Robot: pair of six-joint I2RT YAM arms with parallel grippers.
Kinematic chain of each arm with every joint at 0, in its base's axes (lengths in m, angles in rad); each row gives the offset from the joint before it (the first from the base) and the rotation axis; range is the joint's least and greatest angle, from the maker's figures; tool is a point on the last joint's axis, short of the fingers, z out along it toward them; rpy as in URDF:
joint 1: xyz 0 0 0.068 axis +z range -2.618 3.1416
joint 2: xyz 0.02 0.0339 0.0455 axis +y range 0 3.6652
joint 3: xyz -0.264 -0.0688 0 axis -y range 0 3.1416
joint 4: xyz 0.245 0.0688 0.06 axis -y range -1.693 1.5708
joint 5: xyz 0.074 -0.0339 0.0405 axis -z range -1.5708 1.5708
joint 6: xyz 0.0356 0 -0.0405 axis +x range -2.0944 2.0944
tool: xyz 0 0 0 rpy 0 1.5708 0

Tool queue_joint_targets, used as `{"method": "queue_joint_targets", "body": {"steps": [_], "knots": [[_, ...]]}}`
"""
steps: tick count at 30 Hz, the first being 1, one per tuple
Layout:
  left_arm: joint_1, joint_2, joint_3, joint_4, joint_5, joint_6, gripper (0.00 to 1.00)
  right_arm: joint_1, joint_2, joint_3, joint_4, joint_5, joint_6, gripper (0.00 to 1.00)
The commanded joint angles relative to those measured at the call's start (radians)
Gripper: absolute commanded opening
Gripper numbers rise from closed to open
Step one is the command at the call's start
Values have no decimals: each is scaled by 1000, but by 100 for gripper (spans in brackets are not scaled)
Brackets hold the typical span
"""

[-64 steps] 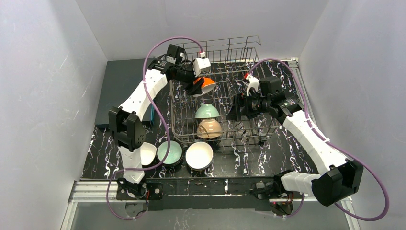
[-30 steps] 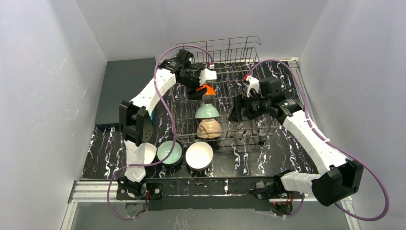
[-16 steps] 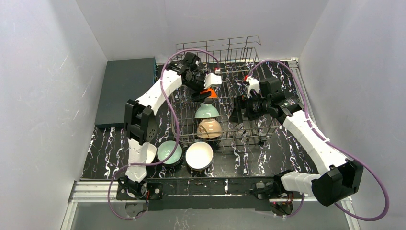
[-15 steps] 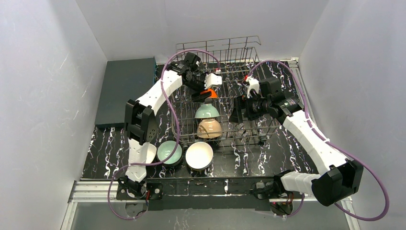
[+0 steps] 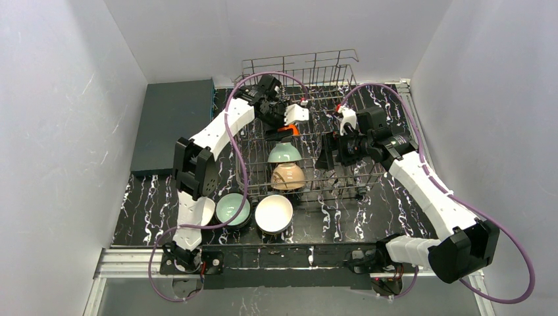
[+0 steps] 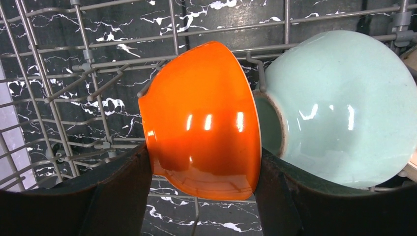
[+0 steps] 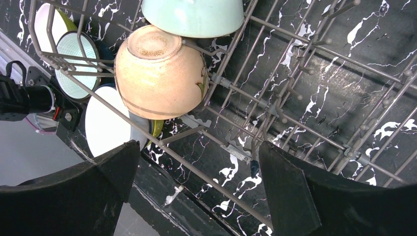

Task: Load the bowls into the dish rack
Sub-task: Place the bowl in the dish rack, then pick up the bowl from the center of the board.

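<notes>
The left tool (image 6: 201,169) pinches the orange bowl (image 6: 201,132) between its two fingers. The bowl is tipped on its side inside the dish rack (image 5: 329,71), with its rim just beside the foot of the mint bowl (image 6: 339,108). The right tool (image 7: 196,169) hangs spread wide and grips nothing above the rack's near part — the peach-tan bowl (image 7: 160,71) sits upturned beyond its fingers, not between them.

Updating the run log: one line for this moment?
left gripper: grips orange bowl, inside dish rack | right gripper: open, empty | mint bowl: racked
</notes>
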Motion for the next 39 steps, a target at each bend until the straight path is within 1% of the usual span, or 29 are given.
{"method": "queue_joint_targets", "body": {"steps": [1, 4, 10, 19, 25, 29, 35, 36, 37, 38, 39], "knots": [[-4, -83, -5, 3, -85, 9, 69, -7, -25, 53, 2, -1, -10, 99], [-12, -107, -21, 19, -118, 9, 76, -7, -30, 52, 3, -3, -5, 99], [-30, -156, -48, 35, -174, 13, 81, -7, -38, 49, 7, -8, 0, 99], [-50, -246, -107, 40, -221, 14, 83, -8, -34, 50, 11, -20, 4, 99], [-53, -313, -151, 68, -186, -34, 83, -7, -28, 53, 13, -27, 7, 99], [-53, -392, -211, 156, -192, -125, 84, -7, -21, 55, 16, -35, 9, 99], [-53, -556, -376, 342, -244, -300, 87, -8, -8, 54, 23, -53, 10, 99], [-52, -587, -399, 367, -256, -343, 88, -8, -4, 52, 24, -59, 11, 99], [-53, -619, -425, 399, -276, -416, 91, -7, -2, 49, 25, -63, 12, 99], [-53, -651, -449, 425, -297, -452, 97, -7, 2, 46, 27, -67, 11, 99], [-53, -685, -476, 446, -312, -522, 98, -7, 5, 42, 27, -71, 11, 99]]}}
